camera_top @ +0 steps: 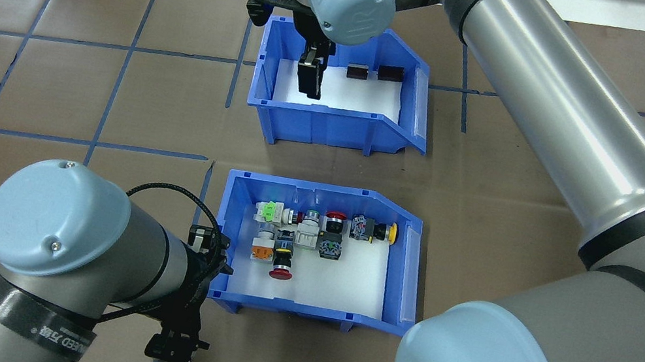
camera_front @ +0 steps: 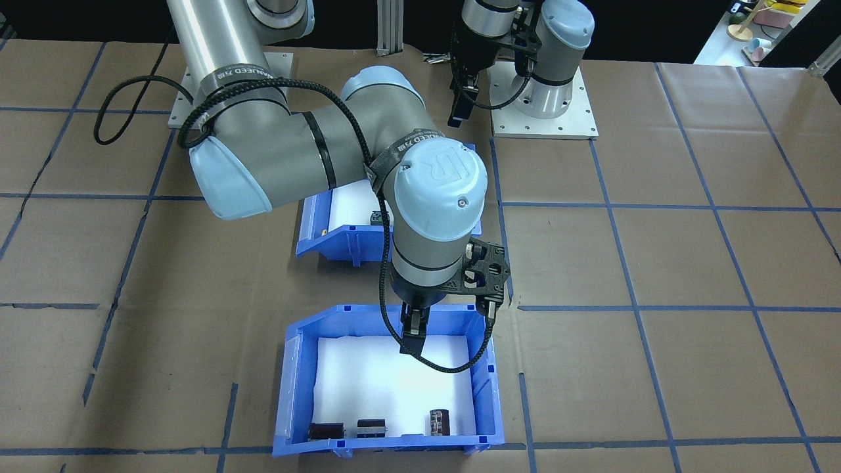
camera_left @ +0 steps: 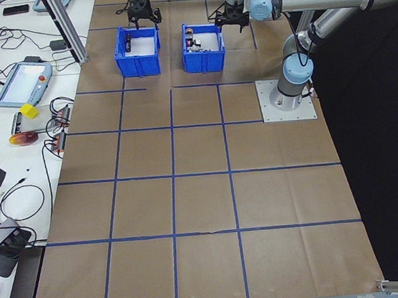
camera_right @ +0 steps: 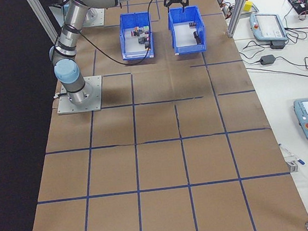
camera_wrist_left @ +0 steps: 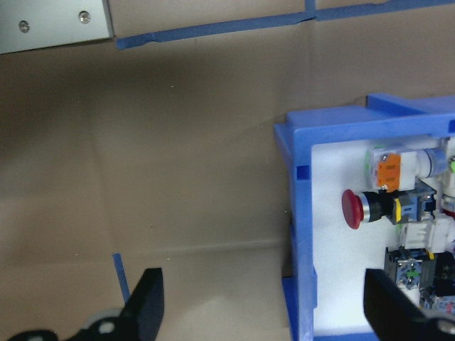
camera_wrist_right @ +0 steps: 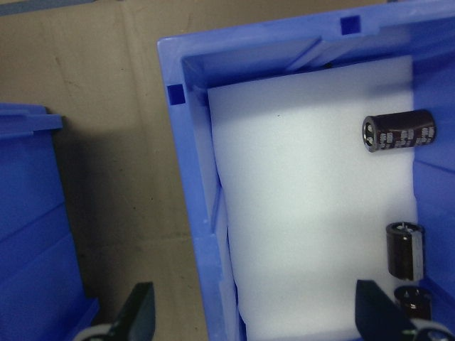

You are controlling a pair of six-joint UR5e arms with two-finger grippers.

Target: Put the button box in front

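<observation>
My left fingers point(camera_wrist_left: 259, 305) are hanging wide open, holding nothing, hovering above the near side wall of the button box point(camera_top: 396, 273), which is sitting on the counter point(camera_top: 79, 92) nearest my base. My right fingers point(camera_wrist_right: 252, 312), also spread and empty, are hovering above the capacitor bin point(camera_top: 331, 129) wall. Judging the box rigid, light, slick; loose switches point(camera_top: 313, 232) may slide, so pinching the wall low

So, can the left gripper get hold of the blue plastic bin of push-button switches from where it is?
Probably yes. The left gripper sits open just outside the blue plastic bin of push-button switches, its fingers well above the side wall, nothing between.
</observation>
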